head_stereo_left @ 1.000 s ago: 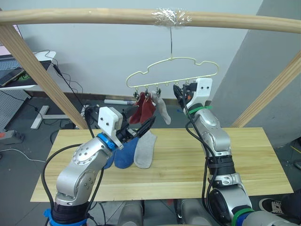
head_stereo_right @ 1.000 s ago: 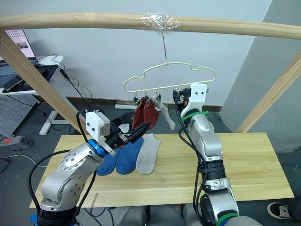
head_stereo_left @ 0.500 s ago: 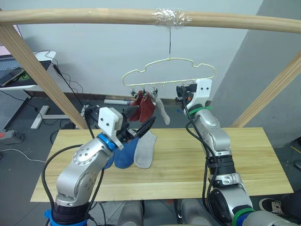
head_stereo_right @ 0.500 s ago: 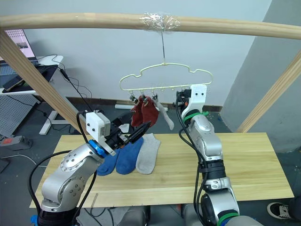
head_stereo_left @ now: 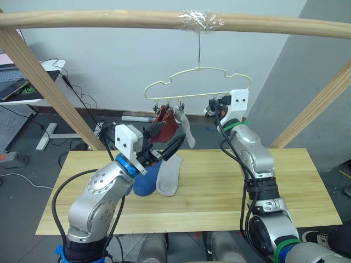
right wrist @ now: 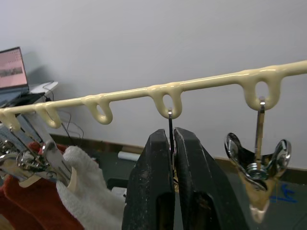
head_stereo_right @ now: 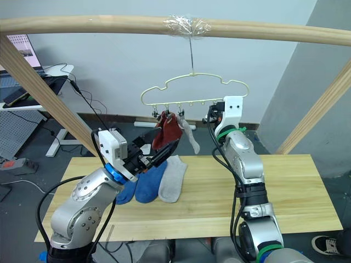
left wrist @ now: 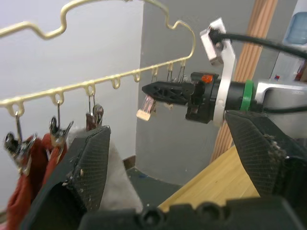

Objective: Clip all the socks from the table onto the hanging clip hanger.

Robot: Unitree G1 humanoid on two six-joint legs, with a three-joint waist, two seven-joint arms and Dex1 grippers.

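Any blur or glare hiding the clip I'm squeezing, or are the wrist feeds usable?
Right wrist view: the clip hanger bar is sharp against the plain wall, and the right gripper fingers, closed on a clip's wire, are crisp. Left wrist view: the near left gripper fingers look soft, the far clips clearer. Left eye view: tape on the pole glints; no glare on the clips.
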